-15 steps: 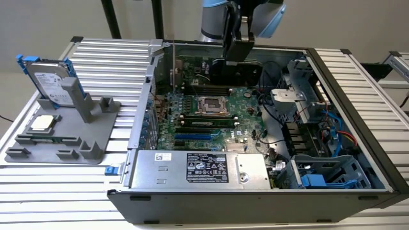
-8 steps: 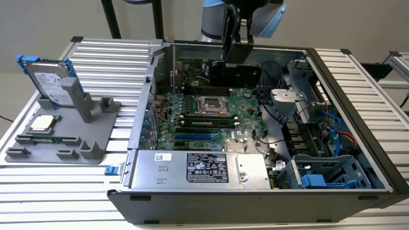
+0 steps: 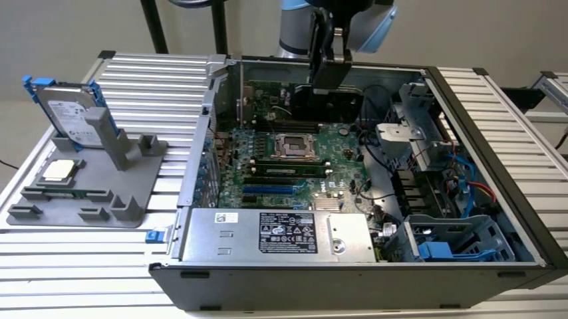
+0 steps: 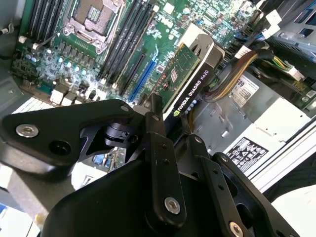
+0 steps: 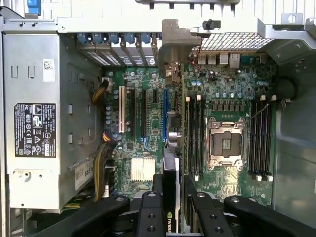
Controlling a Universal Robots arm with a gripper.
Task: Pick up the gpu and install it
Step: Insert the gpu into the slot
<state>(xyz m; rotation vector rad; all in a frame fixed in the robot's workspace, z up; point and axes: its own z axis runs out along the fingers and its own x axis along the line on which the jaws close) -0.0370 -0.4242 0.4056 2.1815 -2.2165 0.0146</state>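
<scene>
One gripper, clenched on the gpu, carries it edge-down inside the open pc case, above the motherboard. In both wrist views the card stands on its thin edge between the fingers, green board on one face and black cooler on the other, prob. so its connector edge points at the board. In the first wrist view the card's length runs parallel w/ the expansion slots, hanging just over the blue slot, its far end reaching toward the rear bracket openings, where its metal end plate would have to sit. Whether it's touching a slot yet I can't tell. CPU socket is bare. Outside the case, on the exterior view's left, a grey holder keeps the hard drive upright and a cpu chip lying flat, well apart from the arm.
</scene>
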